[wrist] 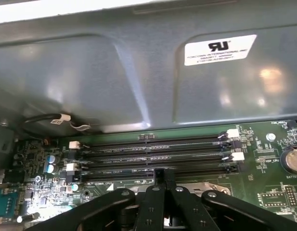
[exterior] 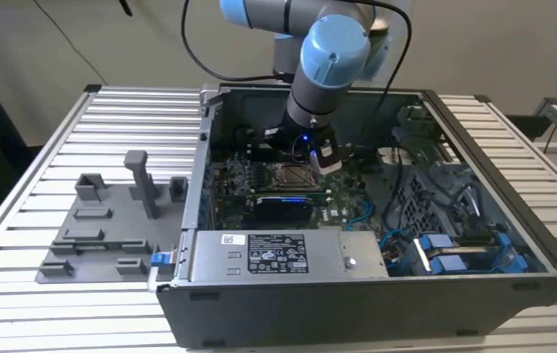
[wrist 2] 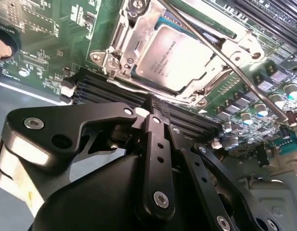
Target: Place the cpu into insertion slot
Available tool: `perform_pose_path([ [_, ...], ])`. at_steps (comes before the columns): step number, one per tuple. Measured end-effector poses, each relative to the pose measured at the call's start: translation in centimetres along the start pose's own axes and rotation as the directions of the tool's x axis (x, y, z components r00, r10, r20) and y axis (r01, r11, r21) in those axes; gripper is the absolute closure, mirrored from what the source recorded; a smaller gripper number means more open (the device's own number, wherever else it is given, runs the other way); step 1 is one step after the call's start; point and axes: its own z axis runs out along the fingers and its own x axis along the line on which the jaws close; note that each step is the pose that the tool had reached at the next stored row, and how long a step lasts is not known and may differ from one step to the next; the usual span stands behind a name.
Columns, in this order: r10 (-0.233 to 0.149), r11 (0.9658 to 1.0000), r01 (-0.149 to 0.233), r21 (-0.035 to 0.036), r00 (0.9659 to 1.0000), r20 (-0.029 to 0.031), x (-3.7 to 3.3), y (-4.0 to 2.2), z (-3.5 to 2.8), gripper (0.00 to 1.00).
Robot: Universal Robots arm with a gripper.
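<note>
The cpu, a square chip with a silvery face, lies flat inside the insertion slot. The slot's shiny metal frame surrounds it, and the thin wire lever runs across one side. In the exterior view the insertion slot sits mid-motherboard inside the open computer case, just below my gripper. My gripper is shut with nothing between its fingers. It hovers beside the slot, over the long black connector strips. In the first wrist view the gripper has its fingertips pressed together.
Long black memory strips lie under the fingertips, and the grey case wall stands close behind them. A power supply box fills the case's front. Cables and blue connectors crowd the exterior view's right. A grey fixture rests on the table outside.
</note>
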Motion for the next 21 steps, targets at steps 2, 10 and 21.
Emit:
perform_pose_path([
  [2,0.0,1.0,0.0,0.0,1.0,-0.0003,-0.29,-0.01,-0.03,0.89],
  [10,0.0,1.0,0.0,-0.0002,1.0,-0.0005,-0.85,-0.13,-0.08,0.89],
  [21,0.001,1.0,-0.001,0.0012,1.0,-0.0013,-1.15,-0.19,0.14,0.89],
])
